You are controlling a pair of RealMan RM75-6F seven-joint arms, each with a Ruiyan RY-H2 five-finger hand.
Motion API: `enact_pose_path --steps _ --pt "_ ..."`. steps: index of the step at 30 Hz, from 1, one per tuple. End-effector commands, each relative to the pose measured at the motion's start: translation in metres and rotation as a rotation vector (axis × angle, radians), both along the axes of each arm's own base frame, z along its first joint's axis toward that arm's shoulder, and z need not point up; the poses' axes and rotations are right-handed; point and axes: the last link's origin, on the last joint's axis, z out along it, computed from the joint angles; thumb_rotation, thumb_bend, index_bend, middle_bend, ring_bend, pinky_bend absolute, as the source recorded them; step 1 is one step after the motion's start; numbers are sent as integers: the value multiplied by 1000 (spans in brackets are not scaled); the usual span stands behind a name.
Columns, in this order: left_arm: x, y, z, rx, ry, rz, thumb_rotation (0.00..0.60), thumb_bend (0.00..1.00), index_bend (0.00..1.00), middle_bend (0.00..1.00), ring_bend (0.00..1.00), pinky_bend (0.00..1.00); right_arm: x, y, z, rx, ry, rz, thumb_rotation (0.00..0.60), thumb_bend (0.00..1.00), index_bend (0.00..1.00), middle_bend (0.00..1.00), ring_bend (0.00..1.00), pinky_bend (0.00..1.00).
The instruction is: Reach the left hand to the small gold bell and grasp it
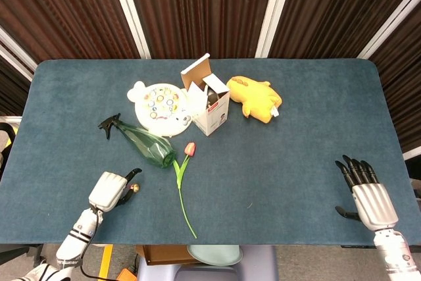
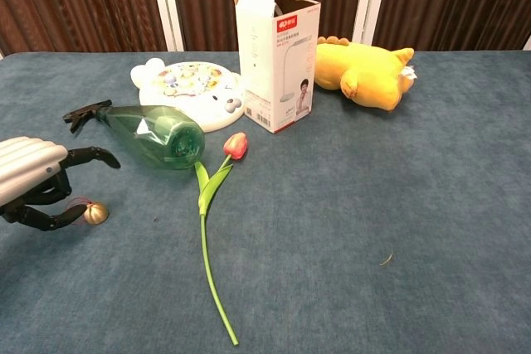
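Note:
The small gold bell stands on the blue table near its front left, with a thin red string at its top. My left hand lies just left of it. One finger is stretched out above the bell and clear of it, and a lower finger reaches to the bell's side. Nothing is clasped around the bell. My right hand rests at the front right edge, fingers apart and empty, seen only in the head view.
A green spray bottle lies just behind the bell. A tulip lies to its right. Further back are a round white toy, an open box and a yellow plush.

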Motion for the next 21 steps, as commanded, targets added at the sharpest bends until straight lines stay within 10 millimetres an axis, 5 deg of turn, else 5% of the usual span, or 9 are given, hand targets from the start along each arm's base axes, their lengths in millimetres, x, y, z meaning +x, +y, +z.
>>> enact_pose_path --steps 1,4,5,6,7,9,10,12,21 --pt "-3 -13 16 2 0 -3 600 414 160 1000 1000 1000 0 1 1 -1 -2 1 600 236 0 0 0 0" --pt "-9 -32 45 52 -27 9 600 413 109 928 977 1000 0 2 2 0 -2 -2 600 236 0 0 0 0" --pt "-15 -42 59 89 -30 17 600 412 95 843 928 988 -1 3 3 0 -4 -4 600 236 0 0 0 0" --pt "-20 -51 69 115 -27 28 600 411 69 638 776 907 -1 3 4 -2 -3 -4 600 236 0 0 0 0" --pt "-27 -59 80 140 -26 49 600 408 39 390 526 741 -1 4 5 -4 -3 -5 600 236 0 0 0 0" --pt "-40 -79 106 206 -32 128 600 404 6 84 134 341 -1 5 5 -8 -5 -9 600 236 0 0 0 0" --pt "-42 -87 116 239 -55 158 600 404 0 16 22 168 -1 6 5 -7 -8 -12 600 236 0 0 0 0" --pt "-49 -100 137 335 -151 206 600 403 0 0 0 50 -1 6 5 -6 -7 -18 600 236 0 0 0 0" --pt "-78 -104 164 323 -203 261 600 403 0 0 0 0 0 8 4 -26 30 -14 600 236 0 0 0 0"
